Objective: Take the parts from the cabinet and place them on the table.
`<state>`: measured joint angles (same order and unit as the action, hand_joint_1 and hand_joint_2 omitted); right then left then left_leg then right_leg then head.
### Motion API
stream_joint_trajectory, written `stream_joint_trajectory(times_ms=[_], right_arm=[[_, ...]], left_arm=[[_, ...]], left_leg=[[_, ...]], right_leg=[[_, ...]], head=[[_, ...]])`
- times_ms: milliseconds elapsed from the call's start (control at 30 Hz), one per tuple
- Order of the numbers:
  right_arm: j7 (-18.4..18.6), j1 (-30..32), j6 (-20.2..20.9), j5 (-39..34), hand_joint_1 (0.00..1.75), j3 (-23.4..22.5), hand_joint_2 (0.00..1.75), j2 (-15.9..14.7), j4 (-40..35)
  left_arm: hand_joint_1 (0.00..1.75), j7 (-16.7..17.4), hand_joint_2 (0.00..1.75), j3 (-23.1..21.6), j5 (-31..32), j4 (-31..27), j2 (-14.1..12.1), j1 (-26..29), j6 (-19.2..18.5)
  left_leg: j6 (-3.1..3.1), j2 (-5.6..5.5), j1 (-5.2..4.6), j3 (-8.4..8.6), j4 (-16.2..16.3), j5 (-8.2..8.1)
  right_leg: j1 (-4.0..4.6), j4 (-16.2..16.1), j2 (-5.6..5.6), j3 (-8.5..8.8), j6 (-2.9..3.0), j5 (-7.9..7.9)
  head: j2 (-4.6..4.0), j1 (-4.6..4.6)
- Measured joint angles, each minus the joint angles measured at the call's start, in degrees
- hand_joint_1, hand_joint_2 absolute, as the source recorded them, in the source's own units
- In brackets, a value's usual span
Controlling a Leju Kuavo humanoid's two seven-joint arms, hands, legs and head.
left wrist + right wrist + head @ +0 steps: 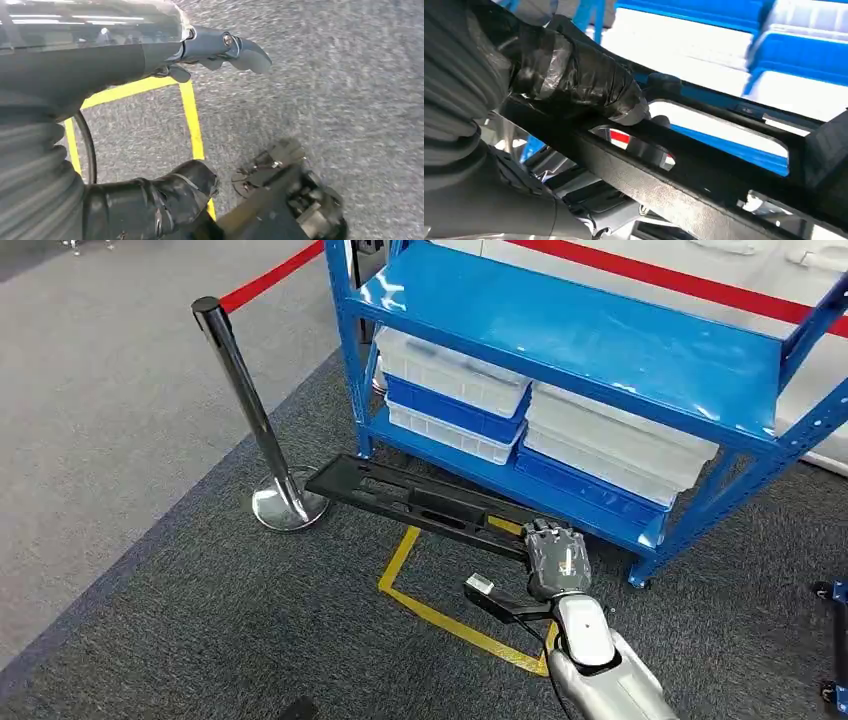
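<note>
Head view shows the right hand, low and right of centre, clamped on one end of a long black part that stretches up-left above the carpet, before the blue cabinet with its stacked bins. Left hand, upper middle of its wrist view, hangs with fingers open, holding nothing.

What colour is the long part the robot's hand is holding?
Black. The long part held by the right hand shows best in the head view, in front of the blue cabinet.
</note>
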<state>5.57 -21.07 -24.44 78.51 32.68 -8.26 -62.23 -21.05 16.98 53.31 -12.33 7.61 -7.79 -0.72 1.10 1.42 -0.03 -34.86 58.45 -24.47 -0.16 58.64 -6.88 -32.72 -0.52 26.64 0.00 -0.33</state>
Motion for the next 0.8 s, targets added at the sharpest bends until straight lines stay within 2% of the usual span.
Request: stream_joint_trajectory(times_ms=[33, 67, 100, 133, 167, 200, 233, 267, 300, 333, 433, 467, 500, 533, 567, 600, 633, 667, 700, 733, 767, 800], right_arm=[[0.00, -0.01, 0.00, -0.02, 1.75, -0.04, 1.75, -0.02, -0.24], [0.02, 0.02, -0.09, 0.00, 1.75, -0.15, 1.75, -0.07, -0.26], [0.00, 0.16, -0.35, 0.00, 1.75, -0.22, 1.75, -0.09, -0.26], [0.02, 0.44, -0.59, -0.04, 1.75, -0.28, 1.75, -0.13, -0.26], [0.02, 0.84, -0.81, -0.11, 1.75, -0.35, 1.75, -0.26, -0.26], [0.02, 1.24, -0.96, -0.24, 1.75, -0.37, 1.75, -0.31, -0.26], [0.02, 1.57, -0.98, -0.26, 1.75, -0.39, 1.75, -0.31, -0.26], [0.02, 1.76, -0.98, -0.26, 1.75, -0.44, 1.75, -0.37, -0.26], [0.02, 1.83, -0.98, -0.26, 1.75, -0.46, 1.75, -0.42, -0.28], [0.02, 1.84, -1.01, -0.26, 1.75, -0.50, 1.75, -0.46, -0.39], [0.02, 1.85, -1.01, -0.26, 1.75, -0.52, 1.75, -0.48, -0.42], [0.02, 1.85, -1.01, -0.26, 1.75, -0.55, 1.75, -0.55, -0.44], [0.02, 2.02, -1.05, -0.26, 1.75, -0.72, 1.75, -0.90, -0.46], [0.02, 2.11, -1.31, -0.28, 1.75, -0.85, 1.75, -0.90, -0.72], [0.02, 2.10, -1.33, -0.28, 1.75, -0.85, 1.75, -0.87, -0.92], [0.02, 2.12, -1.33, -0.28, 1.75, -0.85, 1.75, -0.76, -1.14], [0.02, 2.08, -1.33, -0.28, 1.75, -1.03, 1.75, -0.94, -1.18], [0.09, 2.09, -1.38, -0.28, 1.75, -1.12, 1.75, -0.96, -1.25], [0.07, 2.15, -1.40, -0.31, 1.75, -1.18, 1.75, -0.98, -1.22], [0.04, 2.24, -1.42, -0.37, 1.75, -1.22, 1.75, -0.98, -1.22], [0.02, 2.31, -1.42, -0.42, 1.75, -1.29, 1.75, -0.98, -1.22], [-0.09, 2.34, -1.42, -0.46, 1.75, -1.29, 1.75, -0.98, -1.22]], left_arm=[[0.00, 0.02, 1.75, -0.02, 0.00, 0.00, 0.00, 0.05, 0.00], [0.00, -0.04, 1.75, 0.00, 0.00, 0.00, 0.00, 0.02, 0.02], [0.00, -0.04, 1.75, -0.02, 0.00, 0.00, 0.00, -0.09, 0.02], [0.00, -0.04, 1.75, -0.02, 0.04, 0.00, 0.00, -0.21, 0.00], [0.00, -0.04, 1.75, -0.02, 0.07, 0.00, 0.00, -0.24, 0.00], [0.00, -0.04, 1.75, -0.02, 0.07, 0.00, 0.00, -0.18, 0.00], [0.00, -0.04, 1.75, -0.02, 0.07, 0.00, 0.00, -0.12, 0.00], [0.00, -0.04, 1.75, -0.02, 0.07, 0.00, -0.02, -0.12, 0.00], [0.00, -0.04, 1.75, -0.02, 0.07, 0.00, 0.00, -0.15, -0.02], [0.00, -0.04, 1.75, -0.02, 0.07, 0.00, 0.00, -0.18, -0.02], [0.00, -0.04, 1.75, -0.02, 0.07, 0.00, 0.00, -0.19, -0.02], [0.00, -0.04, 1.75, -0.02, 0.07, 0.00, 0.00, -0.19, -0.02], [0.00, -0.04, 1.75, -0.02, 0.04, 0.00, 0.00, -0.29, -0.02], [0.00, -0.04, 1.75, -0.02, 0.04, 0.00, -0.02, -0.13, -0.04], [0.00, -0.04, 1.75, -0.02, 0.04, 0.00, 0.00, 0.05, -0.04], [0.00, -0.04, 1.75, -0.02, 0.04, 0.00, -0.11, 0.09, -0.02], [0.00, -0.05, 1.75, -0.02, 0.04, 0.00, -0.17, 0.20, -0.02], [0.00, -0.07, 1.75, -0.02, 0.04, 0.00, -0.17, 0.12, 0.00], [0.00, -0.06, 1.75, -0.02, 0.04, 0.00, -0.17, -0.05, 0.00], [0.00, -0.07, 1.75, -0.02, 0.04, 0.00, -0.17, -0.09, -0.02], [0.00, -0.07, 1.75, -0.02, 0.07, 0.00, -0.15, -0.09, -0.02], [0.00, -0.07, 1.75, -0.02, 0.07, 0.00, -0.15, -0.03, -0.02]], left_leg=[[0.65, -0.61, 0.52, 0.40, -0.70, 0.48], [0.90, -1.04, 0.50, 0.40, -0.90, 0.65], [1.15, -1.46, 0.57, 0.29, -0.89, 0.77], [1.23, -2.04, 0.56, 0.18, -0.89, 0.82], [1.28, -2.66, 0.51, 0.11, -0.87, 0.85], [1.29, -3.45, 0.49, 0.10, -0.81, 0.86], [1.28, -4.26, 0.49, 0.11, -0.71, 0.86], [1.27, -5.02, 0.51, 0.11, -0.54, 0.85], [1.17, -5.85, 0.54, 0.12, -0.35, 0.78], [1.06, -6.43, 0.56, 0.12, -0.18, 0.71], [1.02, -6.55, 0.56, 0.12, -0.12, 0.68], [0.94, -6.79, 0.57, 0.09, -0.04, 0.63], [0.53, -7.79, 0.32, -0.47, 0.53, 0.51], [-0.26, -8.97, 0.76, -0.96, 0.25, 0.90], [-0.70, -9.66, 0.86, -1.01, 0.00, 1.12], [-0.97, -9.81, 0.57, -1.25, 0.09, 1.02], [-1.12, -6.34, 0.44, -1.53, 1.20, 0.20], [-1.46, -3.49, 0.47, -2.99, 4.33, -1.94], [-1.74, -2.43, 0.64, -5.02, 8.61, -4.15], [-1.96, -2.07, 0.78, -7.18, 13.15, -6.12], [-2.17, -1.91, 0.85, -8.89, 16.79, -7.32], [-2.33, -1.78, 0.93, -9.45, 18.07, -7.13]], right_leg=[[-0.34, 0.23, 0.71, -0.21, -0.54, 0.57], [-0.59, 1.61, 3.60, -0.61, -0.77, 1.75], [-0.60, 5.13, 5.62, -2.21, -0.85, 4.01], [-0.62, 9.72, 6.43, -4.36, -0.98, 6.28], [-0.60, 14.22, 6.73, -6.56, -1.08, 8.04], [-0.59, 17.59, 6.82, -8.30, -1.12, 8.66], [-0.63, 17.61, 6.83, -8.47, -1.10, 7.58], [-0.66, 15.00, 6.86, -7.38, -1.03, 5.48], [-0.75, 10.53, 7.06, -5.28, -0.89, 2.79], [-0.81, 6.55, 7.58, -3.46, -0.75, 0.78], [-0.83, 5.58, 7.84, -3.03, -0.71, 0.32], [-0.89, 3.78, 8.58, -2.19, -0.64, -0.52], [-1.17, 0.61, 11.77, -0.88, -0.36, -0.02], [-0.77, 0.95, 10.61, -1.07, -0.23, 0.05], [-0.69, 0.83, 9.94, -0.95, 0.05, -0.04], [-1.42, 0.17, 9.14, -0.66, 0.58, -0.39], [-1.22, -0.25, 8.40, -0.32, 0.97, -0.56], [-1.05, -0.37, 7.56, -0.24, 1.58, -0.57], [-0.90, -0.33, 6.84, -0.29, 1.61, -0.55], [-0.78, -0.29, 6.08, -0.35, 1.66, -0.51], [-0.73, -0.21, 5.27, -0.43, 1.72, -0.47], [-0.73, -0.16, 4.51, -0.46, 1.69, -0.41]], head=[[0.00, 0.00], [0.00, 0.07], [0.00, 0.04], [0.00, 0.09], [0.00, 0.04], [0.00, 0.04], [0.00, 0.04], [0.00, 0.04], [0.00, 0.04], [0.00, 0.04], [0.00, 0.04], [0.00, 0.04], [0.00, 0.00], [0.00, 0.02], [0.00, 0.02], [0.00, 0.02], [0.00, 0.00], [0.00, -0.44], [0.00, -0.42], [0.00, -0.44], [0.00, -0.44], [0.00, -0.44]])
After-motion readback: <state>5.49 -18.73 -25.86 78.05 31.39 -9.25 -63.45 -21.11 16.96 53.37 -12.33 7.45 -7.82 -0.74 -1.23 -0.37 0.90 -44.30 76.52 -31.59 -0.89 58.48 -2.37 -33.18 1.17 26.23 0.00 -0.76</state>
